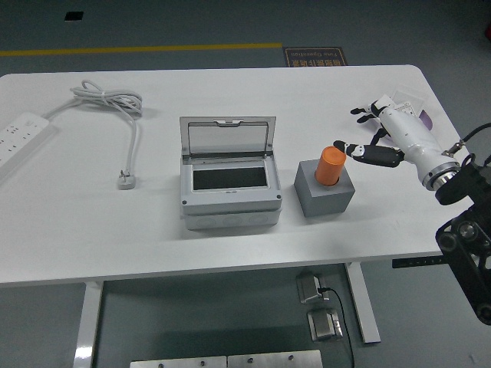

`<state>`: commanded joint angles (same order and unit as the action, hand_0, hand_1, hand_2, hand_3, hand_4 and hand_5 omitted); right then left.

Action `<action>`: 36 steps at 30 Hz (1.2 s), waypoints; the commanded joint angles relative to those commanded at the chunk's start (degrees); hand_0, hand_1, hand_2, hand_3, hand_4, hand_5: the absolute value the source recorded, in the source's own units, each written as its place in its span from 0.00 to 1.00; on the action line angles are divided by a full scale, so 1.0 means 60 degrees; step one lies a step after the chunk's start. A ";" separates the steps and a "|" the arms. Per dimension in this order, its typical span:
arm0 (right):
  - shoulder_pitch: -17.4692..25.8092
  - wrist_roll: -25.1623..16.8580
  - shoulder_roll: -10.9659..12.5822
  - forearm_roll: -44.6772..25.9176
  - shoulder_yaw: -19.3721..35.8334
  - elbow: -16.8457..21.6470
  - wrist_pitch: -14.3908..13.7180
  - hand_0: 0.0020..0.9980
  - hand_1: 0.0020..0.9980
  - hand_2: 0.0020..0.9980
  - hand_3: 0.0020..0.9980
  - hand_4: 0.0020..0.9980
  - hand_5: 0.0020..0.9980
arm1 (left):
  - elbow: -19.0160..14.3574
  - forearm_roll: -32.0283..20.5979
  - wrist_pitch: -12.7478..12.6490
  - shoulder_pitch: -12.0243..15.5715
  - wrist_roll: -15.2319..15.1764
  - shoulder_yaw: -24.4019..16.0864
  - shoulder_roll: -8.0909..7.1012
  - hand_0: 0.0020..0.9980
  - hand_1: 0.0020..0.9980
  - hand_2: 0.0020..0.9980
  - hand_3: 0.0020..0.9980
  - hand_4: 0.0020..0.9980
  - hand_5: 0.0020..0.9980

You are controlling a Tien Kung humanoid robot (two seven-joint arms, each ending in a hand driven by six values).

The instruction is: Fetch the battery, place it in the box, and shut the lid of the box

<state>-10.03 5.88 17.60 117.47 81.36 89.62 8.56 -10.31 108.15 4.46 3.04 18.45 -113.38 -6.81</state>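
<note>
While fingers spread loose, right robot hand (376,134) empty, thumb tip beside orange battery (331,165), grey holder block (324,189), open-lidded box (228,181)

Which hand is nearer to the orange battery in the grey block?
The right hand: it is open, just right of the battery, with a finger reaching toward its top. The left hand is not in view.

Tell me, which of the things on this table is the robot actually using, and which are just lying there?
Part of the job:
- orange battery, standing in the grey block
- grey box, lid standing open
- right hand, fingers spread, next to the battery

Just lying about:
- white power strip at the left edge
- its coiled cable and plug
- small packet behind the hand
</note>
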 joint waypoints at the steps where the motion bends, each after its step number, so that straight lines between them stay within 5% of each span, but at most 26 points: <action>1: 0.0026 -0.0031 -0.0017 -0.0132 0.0019 -0.0055 -0.0007 0.53 0.41 0.74 0.81 0.92 0.66 | 0.0000 -0.0003 -0.0001 0.0001 0.0000 0.0003 -0.0004 0.61 0.58 0.62 0.65 0.72 0.26; 23: 0.0379 -0.2064 -0.0718 -0.5887 0.0419 -0.1314 -0.0132 0.52 0.43 0.74 0.81 0.93 0.67 | 0.0000 -0.0070 -0.0045 0.0049 0.0007 0.0001 0.0051 0.61 0.58 0.62 0.65 0.72 0.26; 24: 0.0385 -0.2147 -0.0737 -0.6168 0.0409 -0.1362 -0.0122 0.52 0.65 0.74 0.80 0.94 0.68 | 0.0000 -0.0068 -0.0043 0.0052 0.0008 -0.0003 0.0052 0.61 0.59 0.62 0.65 0.72 0.26; 31: 0.0399 -0.2639 -0.0834 -0.7806 0.0369 -0.1620 -0.0143 0.52 0.68 0.76 0.80 0.94 0.68 | 0.0000 -0.0102 0.0053 0.0072 0.0091 -0.0012 0.0064 0.61 0.60 0.62 0.65 0.72 0.26; 36: 0.0335 -0.2928 -0.0855 -0.7917 0.0320 -0.1760 -0.0450 0.52 0.72 0.80 0.81 0.95 0.68 | 0.0000 -0.0095 0.0244 0.0084 0.0305 -0.0066 0.0074 0.61 0.61 0.62 0.65 0.72 0.26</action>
<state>-8.01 -11.69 12.47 69.97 83.29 79.06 5.86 -10.31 107.57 5.92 3.55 20.28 -113.77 -6.37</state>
